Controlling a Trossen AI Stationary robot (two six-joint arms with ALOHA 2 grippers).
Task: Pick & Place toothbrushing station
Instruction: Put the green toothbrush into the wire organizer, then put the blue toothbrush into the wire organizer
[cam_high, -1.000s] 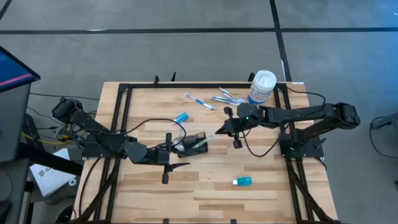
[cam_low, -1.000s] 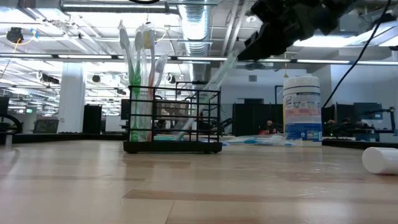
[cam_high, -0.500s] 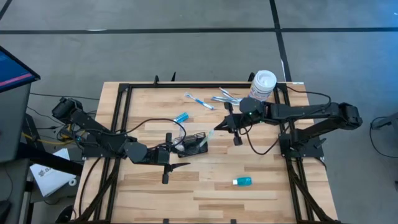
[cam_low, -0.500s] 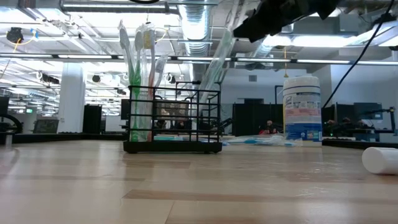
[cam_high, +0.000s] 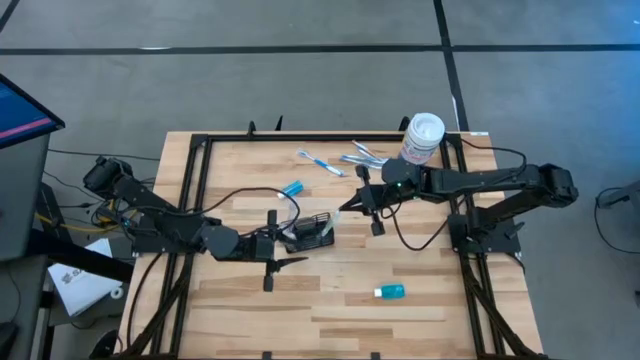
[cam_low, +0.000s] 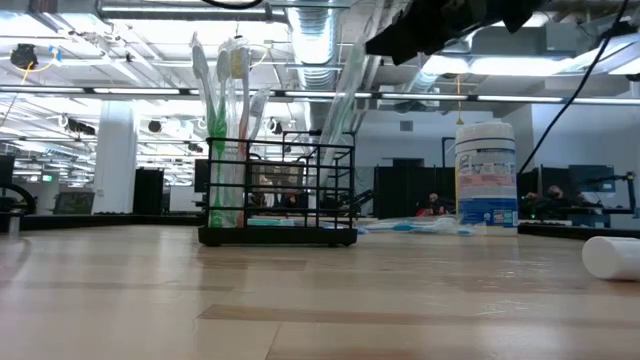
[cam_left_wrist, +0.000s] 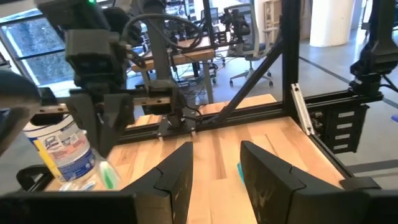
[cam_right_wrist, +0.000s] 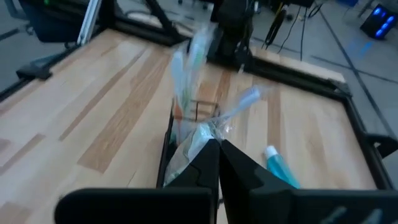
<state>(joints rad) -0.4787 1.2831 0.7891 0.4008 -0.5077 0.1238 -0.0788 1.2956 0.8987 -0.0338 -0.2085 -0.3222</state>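
The toothbrushing station, a black wire holder (cam_high: 316, 231) (cam_low: 280, 195), stands on the table near its middle. Several toothbrushes (cam_low: 225, 95) stand upright in one end compartment. My right gripper (cam_high: 350, 207) (cam_low: 405, 30) hangs above and to the right of the holder, shut on a toothbrush in a clear wrapper (cam_low: 350, 115). That toothbrush slants down into the holder's other end. My left gripper (cam_high: 283, 246) (cam_left_wrist: 214, 180) hovers open just left of the holder, with nothing between its fingers. My right gripper pinches the wrapped toothbrush at its upper end (cam_right_wrist: 207, 135) between its two fingertips. The fingers come from the table's right, slanting downward. The toothbrush hangs steeply below them, and its lower end (cam_low: 335, 175) reaches down inside the wire holder.
A white canister (cam_high: 421, 138) (cam_low: 485, 175) stands at the far right. Loose toothbrushes (cam_high: 320, 162) (cam_high: 366, 155) lie near the far edge. One blue tube (cam_high: 291, 188) lies behind the holder, another (cam_high: 390, 291) toward the near edge. Black rails (cam_high: 195, 200) frame the table.
My right gripper has risen and moved a little toward the table's left, toward the holder, staying shut. The wrapped toothbrush has tipped from a flatter slant to a steeper one, while its lower end stays at the holder.
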